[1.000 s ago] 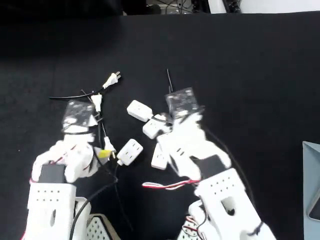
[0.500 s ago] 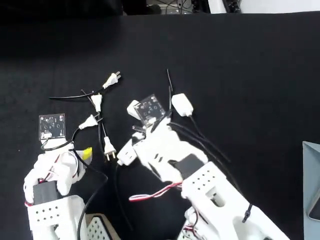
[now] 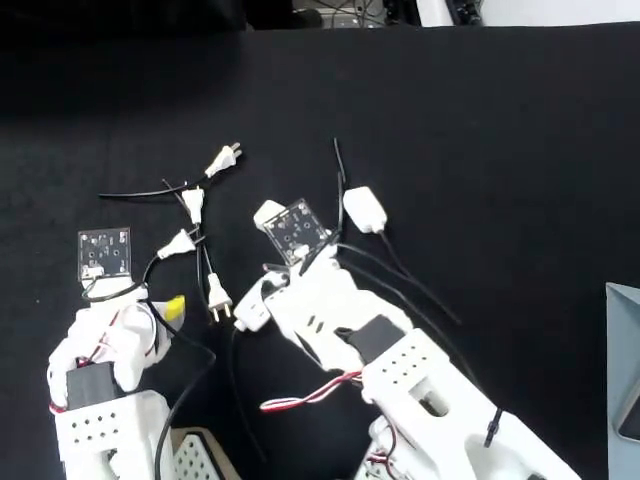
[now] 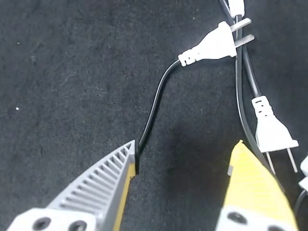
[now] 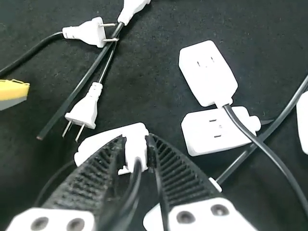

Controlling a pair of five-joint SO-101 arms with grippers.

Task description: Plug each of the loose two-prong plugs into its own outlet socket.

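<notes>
The right gripper (image 5: 136, 144) pinches a white plug (image 5: 98, 142); the left gripper (image 4: 186, 143) is wide open (nothing inside); a plug (image 4: 272, 134) lies along its yellow finger (image 4: 252, 183).

The black, felt-like surface (image 3: 520, 150) carries a cluster of white parts left of its middle, toward the near edge. Four two-prong plugs lie there on thin black cords (image 4: 153, 108): the far plug (image 3: 224, 158), the second plug (image 3: 193, 203), the third plug (image 3: 178, 243) and the near plug (image 3: 217, 295). Toward the middle lie the right socket (image 3: 363, 208), the half-covered middle socket (image 3: 264, 213) and the near socket (image 3: 250, 308), which is just beside the near plug.
</notes>
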